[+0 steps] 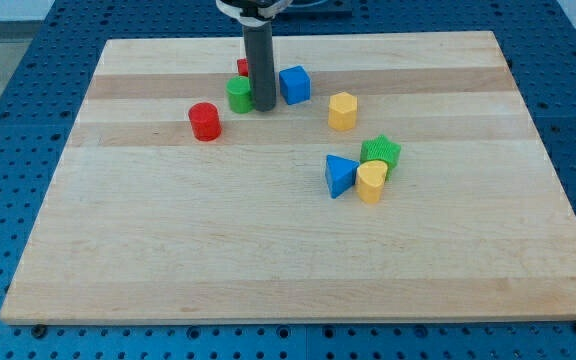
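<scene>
My tip [263, 107], a bare rod holding nothing, touches the green cylinder block [238, 95], with the blue cube block [294, 84] just beside it.

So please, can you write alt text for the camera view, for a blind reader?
My tip rests against a green cylinder beside a blue cube on a wooden board; other coloured blocks lie scattered nearby.

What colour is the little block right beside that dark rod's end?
Green, touching my tip on its left, in the camera view.
</scene>
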